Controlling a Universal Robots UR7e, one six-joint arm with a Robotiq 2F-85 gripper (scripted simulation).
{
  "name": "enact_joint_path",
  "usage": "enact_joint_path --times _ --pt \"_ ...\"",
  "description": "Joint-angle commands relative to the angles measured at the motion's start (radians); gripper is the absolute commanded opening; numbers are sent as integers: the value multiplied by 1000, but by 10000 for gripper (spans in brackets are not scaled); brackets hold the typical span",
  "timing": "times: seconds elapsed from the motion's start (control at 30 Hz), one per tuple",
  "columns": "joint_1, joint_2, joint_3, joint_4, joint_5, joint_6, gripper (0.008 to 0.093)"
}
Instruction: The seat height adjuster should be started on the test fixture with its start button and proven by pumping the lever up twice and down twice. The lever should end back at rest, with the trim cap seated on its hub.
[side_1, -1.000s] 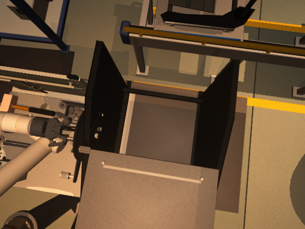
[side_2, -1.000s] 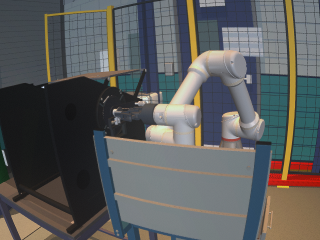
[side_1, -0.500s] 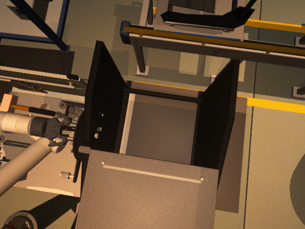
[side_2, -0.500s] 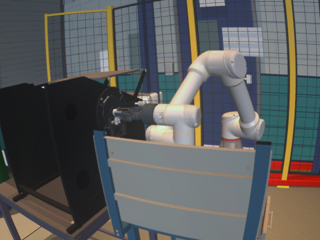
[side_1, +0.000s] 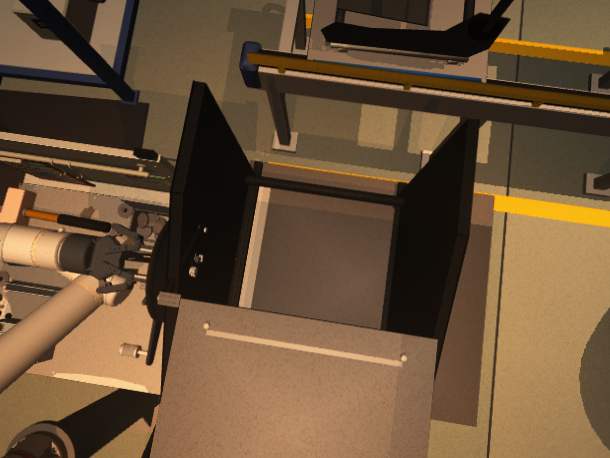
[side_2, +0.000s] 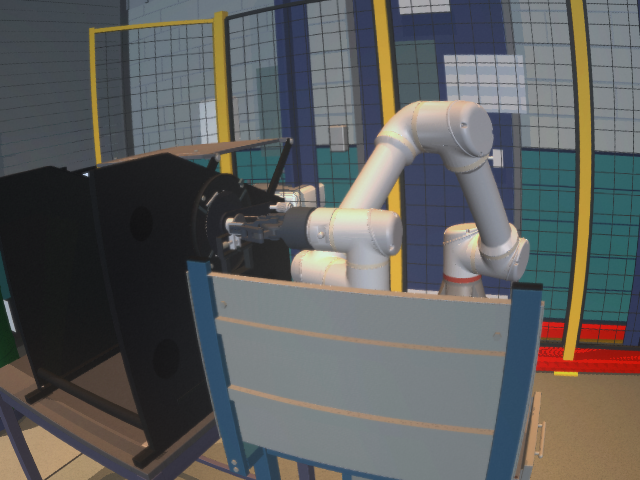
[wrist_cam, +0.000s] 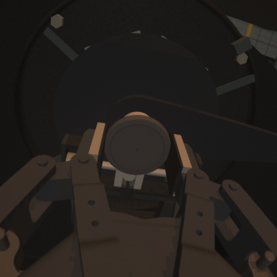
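The hub of the height adjuster is mostly hidden behind the round grey trim cap (wrist_cam: 137, 149), with only a pale stub (wrist_cam: 136, 115) showing above the cap's rim. I hold that trim cap between the fingers of my closed gripper (wrist_cam: 139, 152), pointed horizontally at the black adjuster disc (wrist_cam: 137, 103) on the outer face of the seat frame's side plate (side_1: 200, 210). The dark lever (wrist_cam: 222, 134) runs from the hub away to the right in the wrist camera. From the side, my gripper (side_2: 243, 227) sits right at the disc (side_2: 212, 217). The start button is not visible.
The black seat frame (side_1: 325, 240) stands on the fixture table, with a grey board (side_1: 300, 380) across its front. A slatted panel on blue posts (side_2: 362, 372) hides the lower arm. A hammer (side_1: 65, 220) and small parts lie on the bench. Mesh fencing (side_2: 336, 77) encloses the cell.
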Motion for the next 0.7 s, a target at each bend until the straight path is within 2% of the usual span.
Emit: enact_joint_path --times 0.0,0.67 --pt "0 -1 0 0 0 0 80" --pt "0 -1 0 0 0 0 480"
